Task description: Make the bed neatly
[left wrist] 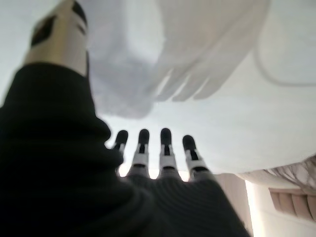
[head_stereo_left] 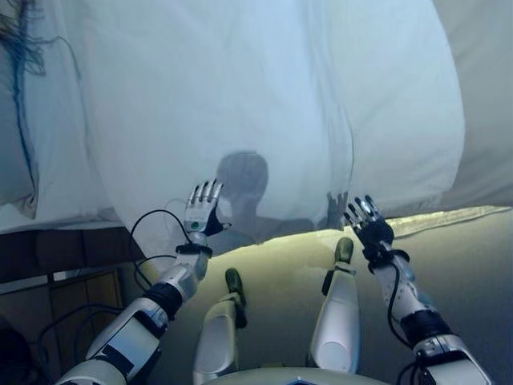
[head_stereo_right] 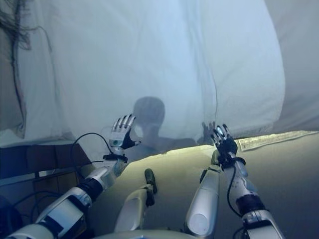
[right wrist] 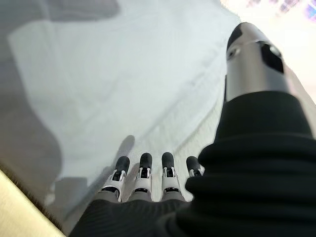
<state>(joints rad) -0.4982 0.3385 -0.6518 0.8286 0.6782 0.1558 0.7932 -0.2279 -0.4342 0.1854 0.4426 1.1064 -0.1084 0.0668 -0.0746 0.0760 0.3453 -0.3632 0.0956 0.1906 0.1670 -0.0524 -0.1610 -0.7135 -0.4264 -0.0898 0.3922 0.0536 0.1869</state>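
Note:
A white quilt point(head_stereo_left: 240, 96) covers the bed and hangs over its near edge; a long crease point(head_stereo_left: 346, 120) runs down it right of centre. My left hand point(head_stereo_left: 202, 210) is open with straight fingers, held at the quilt's hanging near edge, and holds nothing. My right hand point(head_stereo_left: 367, 220) is open too, fingers straight, just below the quilt's hem on the right. The left wrist view shows the left hand's fingers point(left wrist: 166, 148) straight before the white cloth point(left wrist: 222, 113). The right wrist view shows the right hand's fingers point(right wrist: 143, 173) straight before the quilt point(right wrist: 123, 89).
A pillow point(head_stereo_left: 14, 136) with dark threads lies at the bed's far left. A pale carpet point(head_stereo_left: 465, 265) covers the floor below the bed. A dark wooden bed frame point(head_stereo_left: 56, 249) shows at the lower left.

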